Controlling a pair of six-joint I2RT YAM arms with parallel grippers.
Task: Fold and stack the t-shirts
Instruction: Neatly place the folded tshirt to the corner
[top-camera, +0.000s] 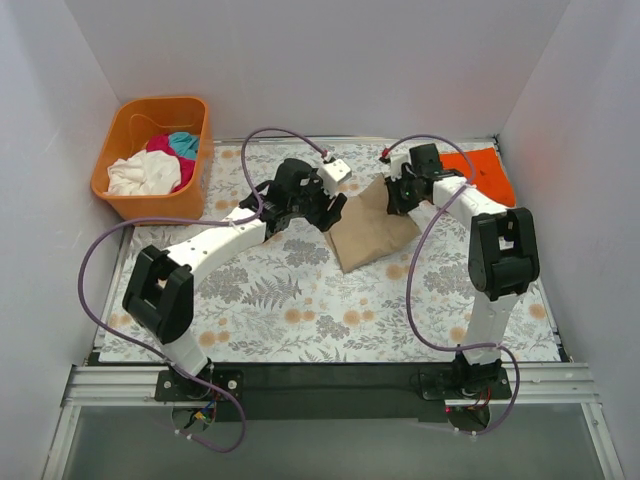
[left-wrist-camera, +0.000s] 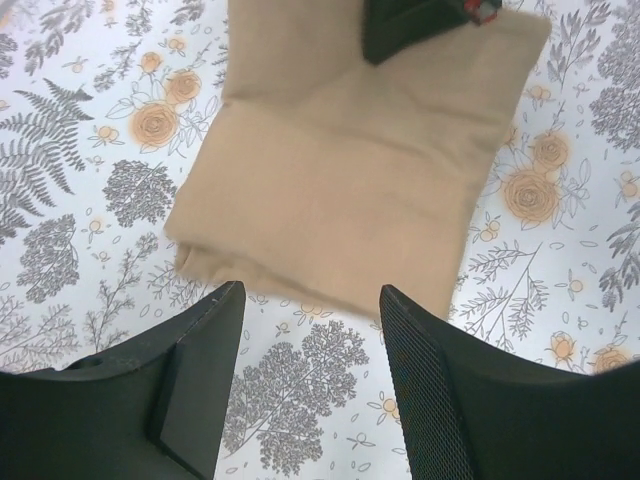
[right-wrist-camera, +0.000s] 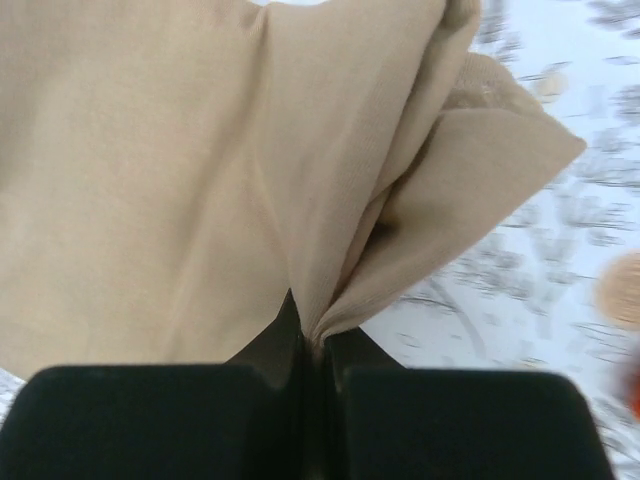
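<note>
Folded tan-beige cloth t-shirt (top-camera: 372, 232) laid at middle of floral-patterned counter (top-camera: 300, 300). Far-right edge clamped between right fingers (right-wrist-camera: 290, 340), cloth gathered into ridge there. Left fingers (left-wrist-camera: 215, 330) spread apart, nothing held, poised just beside opposite edge of same shirt. Flat bright orange t-shirt (top-camera: 485, 172) seen at far right corner, partly masked by right arm. Rigid orange plastic basket (top-camera: 115, 150) at far left, with white (top-camera: 143, 176), magenta (top-camera: 160, 145) and teal (top-camera: 184, 143) shirts heaped inside.

An orange plastic basket (top-camera: 150, 207) stands at the far-left edge of the floral-print tablecloth (top-camera: 300, 310).
</note>
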